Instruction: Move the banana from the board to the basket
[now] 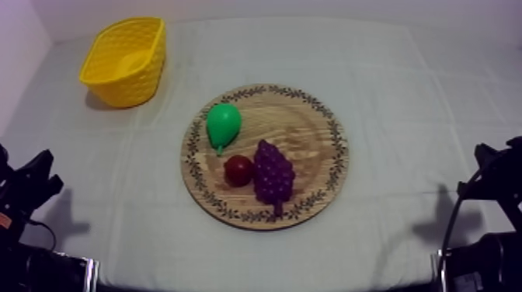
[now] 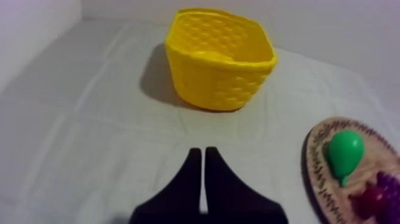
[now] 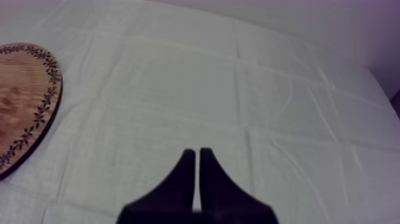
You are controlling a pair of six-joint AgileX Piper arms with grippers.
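worktop (image 1: 404, 93): covered with a grey-white cloth creased in a grid of folds
yellow basket (image 1: 132, 81): at the far left of the worktop, upright, mouth open upward, well apart from the board
banana (image 1: 133, 62): a smooth, curved yellow shape lying inside the yellow basket against its bottom; it is the same colour as the woven walls, so its outline is hard to make out
wooden board (image 1: 303, 132): round with a leafy patterned rim, flat on the middle of the worktop
pear (image 1: 223, 124): green, on the board's left part, lying with its narrow end toward the near side
small red fruit (image 1: 238, 170): on the board just below the pear, touching the grapes
grapes (image 1: 273, 175): purple bunch near the board's middle and near edge, just right of the small red fruit
left hand (image 2: 202, 150): low over bare cloth, pointing toward the basket, fingers together in a narrow wedge with nothing between them
right hand (image 3: 196, 152): over bare cloth to the right of the board, fingers likewise pressed together, holding nothing
arms: both low at the near corners of the worktop, well apart from the board
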